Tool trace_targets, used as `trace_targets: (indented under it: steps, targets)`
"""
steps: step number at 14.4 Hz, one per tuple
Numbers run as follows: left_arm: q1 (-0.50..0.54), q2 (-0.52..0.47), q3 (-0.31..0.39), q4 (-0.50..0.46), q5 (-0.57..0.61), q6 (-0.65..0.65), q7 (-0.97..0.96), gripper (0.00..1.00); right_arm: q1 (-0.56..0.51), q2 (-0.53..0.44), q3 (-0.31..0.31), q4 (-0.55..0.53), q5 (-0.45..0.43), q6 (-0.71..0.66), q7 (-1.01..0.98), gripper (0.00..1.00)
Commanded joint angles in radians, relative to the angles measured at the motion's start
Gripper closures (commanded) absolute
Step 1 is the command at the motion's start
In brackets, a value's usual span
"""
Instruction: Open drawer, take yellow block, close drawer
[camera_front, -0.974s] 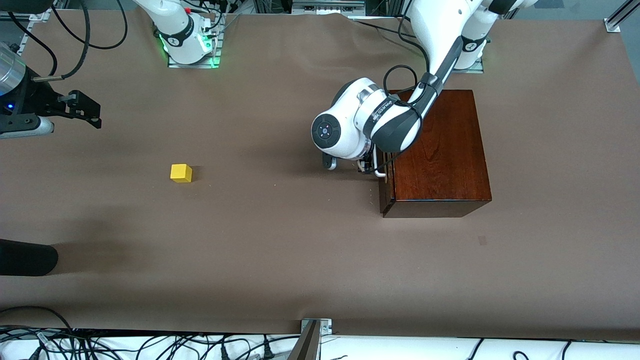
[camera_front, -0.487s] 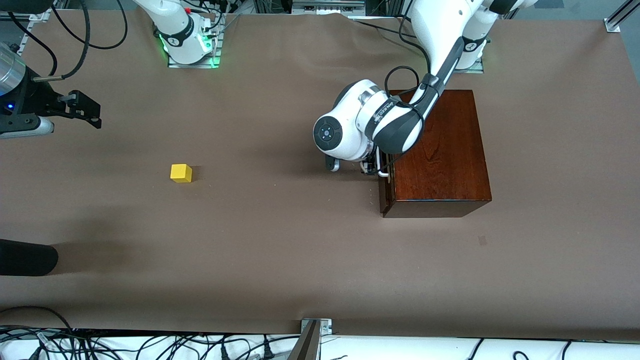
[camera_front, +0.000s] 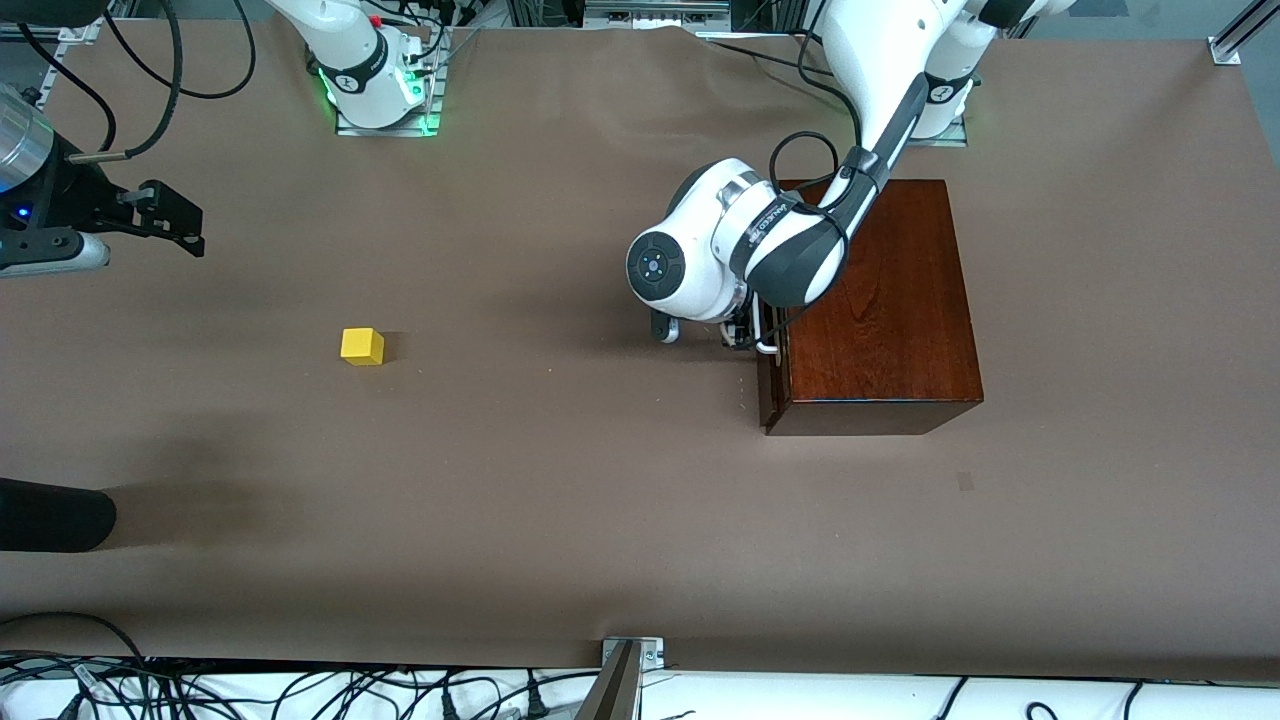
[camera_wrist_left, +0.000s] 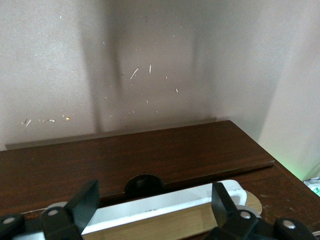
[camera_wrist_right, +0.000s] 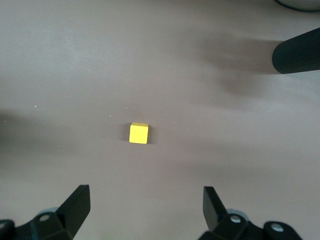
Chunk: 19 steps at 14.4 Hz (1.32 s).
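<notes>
Having pushed the drawer (camera_front: 768, 375) shut, the left end effector (camera_wrist_left: 155, 200) stands against its front with its fingers spread wide along the white handle, not clenched on it. The drawer sits shut in the box (camera_front: 880, 300). A pull begun before the fingers clamp would likely slip off the handle; a pull off the drawer's line could drag the box across the surface (camera_front: 560, 480). The yellow block (camera_front: 362, 346) lies not inside the drawer but on the open surface, well apart from the box toward the right arm's end. The right end effector (camera_front: 165, 220), released and empty, waits in the air over that end, the block in its wrist view between its spread fingers (camera_wrist_right: 75, 205) but far below them.
</notes>
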Motion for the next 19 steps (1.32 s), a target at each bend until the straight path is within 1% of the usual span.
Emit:
trace_targets:
  steps: [1, 3, 5, 7, 10, 11, 12, 13, 14, 15, 17, 18, 19]
  targets:
    - [-0.005, -0.055, -0.008, -0.017, 0.021, -0.003, -0.040, 0.00, -0.008, 0.010, 0.010, 0.027, -0.011, -0.019, -0.011, 0.00]
    - [-0.013, -0.096, -0.011, 0.009, -0.051, -0.001, -0.159, 0.00, -0.008, 0.010, 0.008, 0.026, -0.011, -0.021, -0.011, 0.00]
    - [-0.010, -0.139, -0.013, 0.056, -0.067, -0.003, -0.279, 0.00, -0.008, 0.010, 0.010, 0.027, -0.011, -0.021, -0.011, 0.00]
    - [0.004, -0.191, 0.001, 0.084, -0.065, -0.009, -0.362, 0.00, -0.008, 0.010, 0.010, 0.026, -0.009, -0.023, -0.011, 0.00]
    - [0.079, -0.280, 0.010, 0.084, -0.064, -0.014, -0.538, 0.00, -0.008, 0.010, 0.010, 0.027, -0.009, -0.019, -0.011, 0.00]
    - [0.108, -0.293, 0.009, 0.084, -0.067, -0.017, -0.590, 0.00, -0.008, 0.010, 0.010, 0.027, -0.009, -0.021, -0.011, 0.00]
    - [0.143, -0.311, 0.010, 0.083, -0.067, -0.015, -0.603, 0.00, -0.008, 0.010, 0.010, 0.027, -0.011, -0.021, -0.011, 0.00]
    - [0.170, -0.346, 0.010, 0.066, -0.065, -0.015, -0.612, 0.00, -0.008, 0.010, 0.010, 0.026, -0.011, -0.021, -0.011, 0.00]
    - [0.223, -0.392, 0.012, 0.037, -0.067, -0.014, -0.629, 0.00, -0.008, 0.010, 0.010, 0.026, -0.009, -0.023, -0.011, 0.00]
    - [0.283, -0.437, 0.012, 0.000, -0.091, -0.001, -0.692, 0.00, -0.008, 0.011, 0.010, 0.026, -0.009, -0.023, -0.011, 0.00]
    - [0.344, -0.484, 0.024, -0.038, -0.115, 0.038, -0.840, 0.00, -0.008, 0.010, 0.010, 0.026, -0.009, -0.023, -0.011, 0.00]
    - [0.355, -0.529, 0.026, -0.087, -0.116, 0.067, -0.911, 0.00, -0.008, 0.010, 0.012, 0.026, -0.009, -0.023, -0.011, 0.00]
    - [0.383, -0.588, 0.026, -0.160, -0.116, 0.127, -1.006, 0.00, -0.008, 0.010, 0.012, 0.026, -0.009, -0.024, -0.011, 0.00]
